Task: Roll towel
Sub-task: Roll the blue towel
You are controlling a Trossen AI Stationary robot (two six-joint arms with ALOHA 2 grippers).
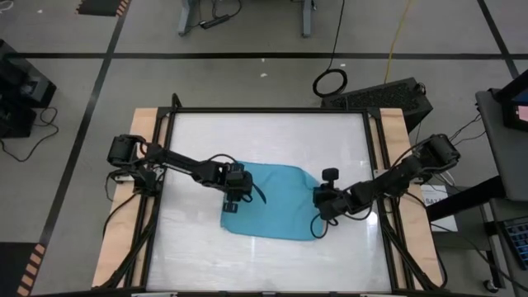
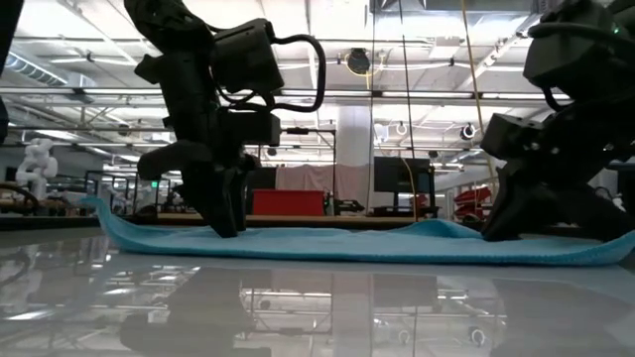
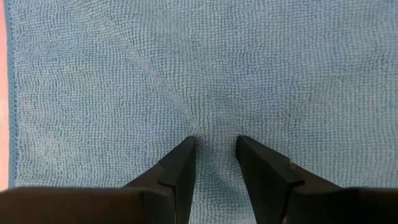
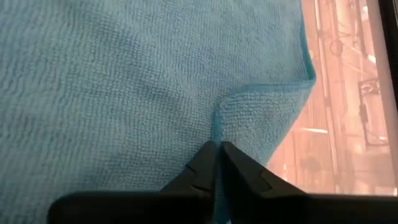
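Note:
The turquoise towel (image 1: 272,202) lies spread flat on the white table; it also shows in the low view (image 2: 347,244). My left gripper (image 1: 240,188) stands over the towel's left part, pointing down. Its fingers are a little apart and their tips are on the cloth (image 3: 216,140). My right gripper (image 1: 320,205) is at the towel's right edge, shut on a turned-up bit of cloth (image 4: 217,146). There a corner flap (image 4: 267,112) is folded over onto the towel. My left gripper touches the towel's top surface (image 3: 214,124) with both fingertips (image 3: 186,149), coming from above. A narrow strip of cloth lies between the tips. Fine creases run out from the tips. The towel lies flat on the table. My right gripper pinches a small ridge of cloth (image 4: 216,127) between its two fingertips, where the folded-over flap meets the towel's surface at its right edge. The fingers slant down from the table's right. The towel stays on the table, slightly raised at the pinch (image 2: 446,226).
The white tabletop (image 1: 272,136) is bounded by a black frame (image 1: 375,165) with wooden strips at both sides. Bare table shows far and near of the towel. Cables and equipment stand on the floor beyond the table.

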